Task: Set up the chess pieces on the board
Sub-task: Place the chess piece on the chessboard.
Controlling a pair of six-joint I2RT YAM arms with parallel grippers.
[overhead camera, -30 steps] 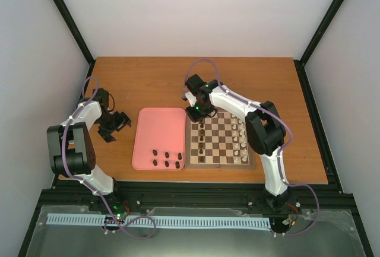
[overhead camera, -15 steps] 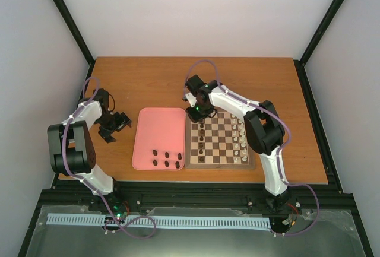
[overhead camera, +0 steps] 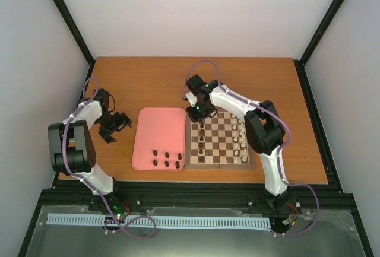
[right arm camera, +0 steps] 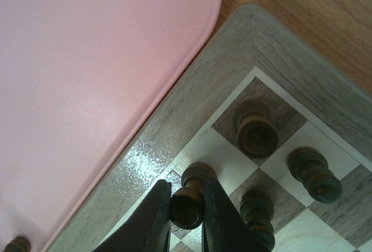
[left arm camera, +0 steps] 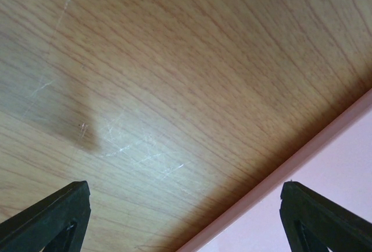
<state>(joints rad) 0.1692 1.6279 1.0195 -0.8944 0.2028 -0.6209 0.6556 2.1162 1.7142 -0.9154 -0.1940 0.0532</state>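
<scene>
The board [overhead camera: 219, 165] lies right of centre. Dark chess pieces [overhead camera: 202, 141] stand along its left columns, and several more lie in the pink tray [overhead camera: 166, 159]. My right gripper [overhead camera: 196, 113] hangs over the board's far left corner. In the right wrist view it [right arm camera: 187, 208] is shut on a dark chess piece [right arm camera: 199, 173], whose base rests on a cream square by the border [right arm camera: 192, 106]. Three other dark pieces [right arm camera: 256, 132] stand close by. My left gripper [overhead camera: 116, 123] is open over bare wood left of the tray, its fingers [left arm camera: 58, 217] wide apart and nothing between them.
Cream-white pieces [overhead camera: 242, 141] line the board's right columns. The pink tray [overhead camera: 159, 127] sits tight against the board's left side, and its rim [left arm camera: 325, 147] shows at the right of the left wrist view. Six dark pieces lie in the tray.
</scene>
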